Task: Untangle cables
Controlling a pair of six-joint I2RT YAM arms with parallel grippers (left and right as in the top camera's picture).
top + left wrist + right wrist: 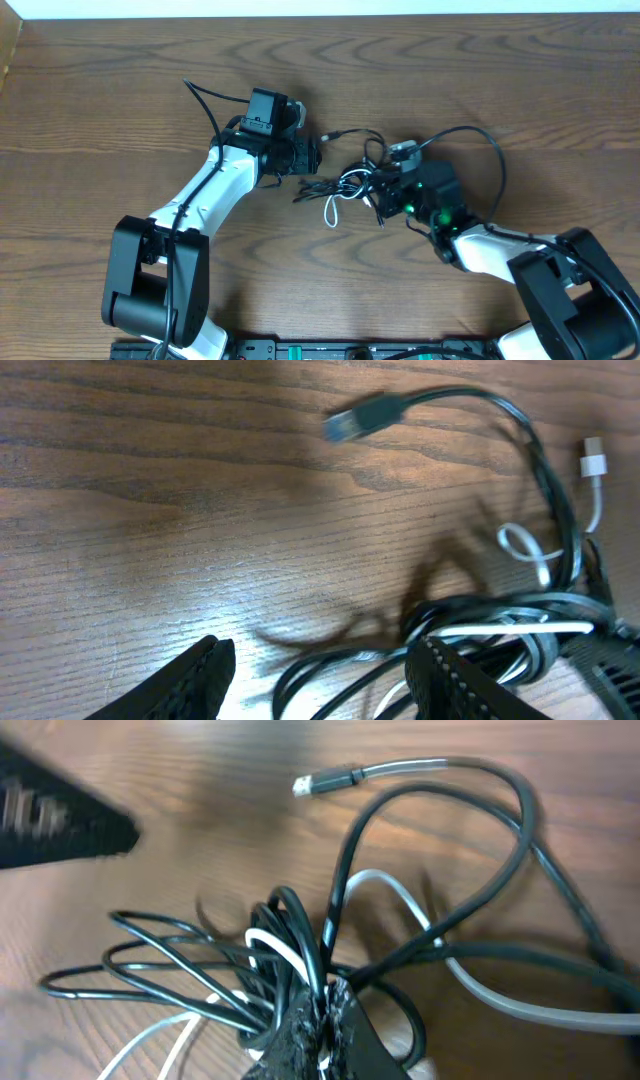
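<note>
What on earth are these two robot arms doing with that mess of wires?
They are working at untangling a black cable and a white cable snarled together on the table. The right arm's fingers are pinched shut on the black cable. The left arm's fingers stand open at the heap's edge, gripping nothing. The two are not yet apart.

The black cable [548, 490] is showing a grey sheen beside the plain white cable [515, 628]. The bench [120, 90] is showing brown, streaky wood grain.
</note>
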